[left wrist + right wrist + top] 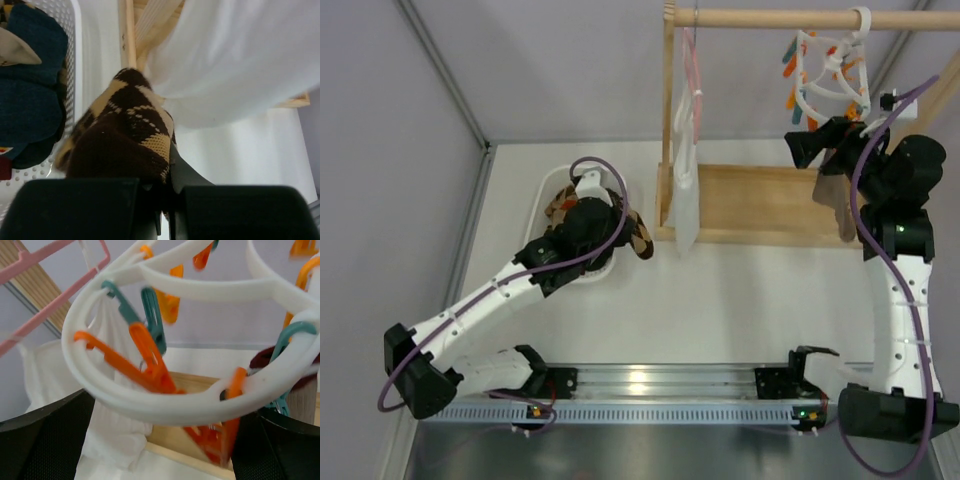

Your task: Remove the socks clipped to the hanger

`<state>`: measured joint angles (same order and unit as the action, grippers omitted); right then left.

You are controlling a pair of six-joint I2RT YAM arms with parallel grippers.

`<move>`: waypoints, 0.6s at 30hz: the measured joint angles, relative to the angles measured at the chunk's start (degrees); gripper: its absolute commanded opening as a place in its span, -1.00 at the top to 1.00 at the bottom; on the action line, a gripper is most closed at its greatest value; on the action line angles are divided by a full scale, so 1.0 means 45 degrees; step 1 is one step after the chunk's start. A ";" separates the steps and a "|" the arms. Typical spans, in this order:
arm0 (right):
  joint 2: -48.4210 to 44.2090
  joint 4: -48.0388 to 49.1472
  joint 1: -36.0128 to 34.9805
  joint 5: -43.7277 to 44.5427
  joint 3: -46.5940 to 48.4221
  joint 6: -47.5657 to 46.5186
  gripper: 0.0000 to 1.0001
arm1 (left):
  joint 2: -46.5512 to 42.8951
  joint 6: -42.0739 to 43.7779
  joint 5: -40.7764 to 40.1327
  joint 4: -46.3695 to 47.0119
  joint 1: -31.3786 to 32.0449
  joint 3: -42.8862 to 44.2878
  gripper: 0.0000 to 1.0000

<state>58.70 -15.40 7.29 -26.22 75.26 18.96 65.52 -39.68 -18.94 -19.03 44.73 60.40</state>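
The left arm [490, 300] and right arm [905, 310] are showing white links between black joints. A purple cable [592, 160] is looping along each, and a green light [901, 228] is glowing on the right one.

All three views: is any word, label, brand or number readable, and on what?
No text can be read in any view.
The hanger, the argyle sock, the white cloth bag and the wooden rack show no lettering.
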 measured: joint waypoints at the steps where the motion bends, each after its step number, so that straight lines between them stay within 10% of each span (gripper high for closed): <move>1: 0.0228 0.0063 -0.0019 -0.0010 0.0151 -0.0087 -0.99 | -0.0019 -0.0083 -0.0131 -0.0092 0.0010 -0.0078 1.00; 10: 0.0583 -0.0029 0.0000 -0.0787 0.0525 0.0097 -0.99 | -0.1175 -0.0160 -0.0073 -0.0427 -0.2229 -0.1020 1.00; 18: 0.0651 -0.0481 0.0005 -0.1962 0.1880 -0.0248 -0.99 | -0.1083 -0.0121 0.3376 -0.0452 -0.6319 -0.1525 1.00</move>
<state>61.63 -17.56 7.31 -35.05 83.72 17.85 60.64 -40.23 -3.75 -21.06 16.29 53.54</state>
